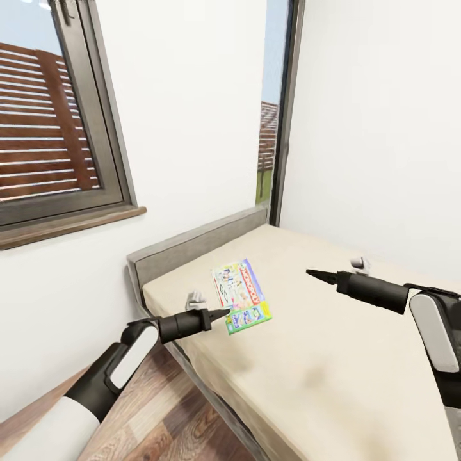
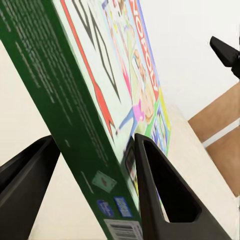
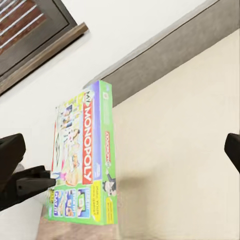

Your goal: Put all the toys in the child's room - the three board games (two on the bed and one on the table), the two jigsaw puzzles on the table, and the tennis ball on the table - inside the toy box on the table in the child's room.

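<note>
The pale green-edged "MONOPOLY" board game [image 1: 241, 292] hangs tilted just above the beige bed [image 1: 339, 365], near the headboard. My left gripper [image 1: 221, 314] is shut on its lower edge; in the left wrist view the fingers [image 2: 160, 190] straddle the thin green side of the box [image 2: 75, 100]. In the right wrist view the printed lid [image 3: 82, 150] faces the camera, with the left gripper's tip [image 3: 32, 185] at its corner. My right gripper [image 1: 312, 273] hovers open over the mattress to the right of the box, apart from it.
The grey headboard [image 1: 192, 246] stands against a white wall below a dark-framed window [image 1: 57, 134]. A tall narrow window [image 1: 275, 115] fills the corner. Wooden floor [image 1: 160, 416] lies along the bed's left side, under my left arm.
</note>
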Motion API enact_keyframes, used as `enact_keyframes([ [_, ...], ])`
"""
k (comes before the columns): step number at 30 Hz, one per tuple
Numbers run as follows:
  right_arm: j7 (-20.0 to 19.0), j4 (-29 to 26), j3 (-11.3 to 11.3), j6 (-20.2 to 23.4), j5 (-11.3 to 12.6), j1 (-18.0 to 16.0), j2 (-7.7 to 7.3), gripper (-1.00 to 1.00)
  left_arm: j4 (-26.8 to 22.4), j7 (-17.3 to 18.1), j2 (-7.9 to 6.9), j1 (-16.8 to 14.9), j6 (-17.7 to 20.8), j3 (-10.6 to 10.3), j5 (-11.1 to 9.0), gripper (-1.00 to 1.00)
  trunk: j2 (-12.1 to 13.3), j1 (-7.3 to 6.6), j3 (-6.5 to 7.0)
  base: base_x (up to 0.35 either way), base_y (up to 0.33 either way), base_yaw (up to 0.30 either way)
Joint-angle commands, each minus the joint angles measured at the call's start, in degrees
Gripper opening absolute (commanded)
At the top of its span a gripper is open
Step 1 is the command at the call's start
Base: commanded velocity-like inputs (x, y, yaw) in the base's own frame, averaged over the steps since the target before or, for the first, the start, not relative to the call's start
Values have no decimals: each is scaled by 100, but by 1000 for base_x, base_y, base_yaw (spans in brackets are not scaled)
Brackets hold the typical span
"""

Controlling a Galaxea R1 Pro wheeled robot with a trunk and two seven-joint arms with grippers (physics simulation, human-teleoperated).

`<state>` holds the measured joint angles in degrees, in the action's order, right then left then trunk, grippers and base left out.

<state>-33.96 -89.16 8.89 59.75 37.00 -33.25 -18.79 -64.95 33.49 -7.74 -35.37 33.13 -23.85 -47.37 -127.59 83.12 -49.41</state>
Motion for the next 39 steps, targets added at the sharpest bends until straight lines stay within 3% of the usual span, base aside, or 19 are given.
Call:
enact_keyframes([
  [1, -74, 6, -142, 25, -41, -5, 2, 100, -7, -29, 4, 8, -23, -11, 55, -100, 39, -24, 13, 0, 0, 0],
  [3, -113, 21, -441, 25, -39, -10, 10, 100, -11, -30, 20, 32, -119, -15, 224, -100, 119, -68, 49, 0, 0, 0],
  [4, -113, 21, -441, 25, -39, -10, 10, 100, -11, -30, 20, 32, -119, -15, 224, -100, 159, -90, 67, 0, 0, 0],
  [7, -140, 43, -805, 25, -37, -17, 33, 100, -11, -28, 44, 57, -204, -19, 396, -100, 280, -155, 120, 0, 0, 0],
  [11, -144, 60, -1012, 25, -40, -20, 64, 100, -10, -26, 54, 66, -238, -21, 456, -100, 440, -243, 192, 0, 0, 0],
  [22, -146, 344, -1187, 25, -43, -73, 102, 100, -20, -12, 75, 80, -314, -41, 543, -100, 881, -485, 390, 0, 0, 0],
  [39, -161, 583, -1167, 25, -38, -117, 87, 100, -26, -2, 68, 83, -428, -217, 561, -100, 1563, -858, 695, 0, 0, 0],
])
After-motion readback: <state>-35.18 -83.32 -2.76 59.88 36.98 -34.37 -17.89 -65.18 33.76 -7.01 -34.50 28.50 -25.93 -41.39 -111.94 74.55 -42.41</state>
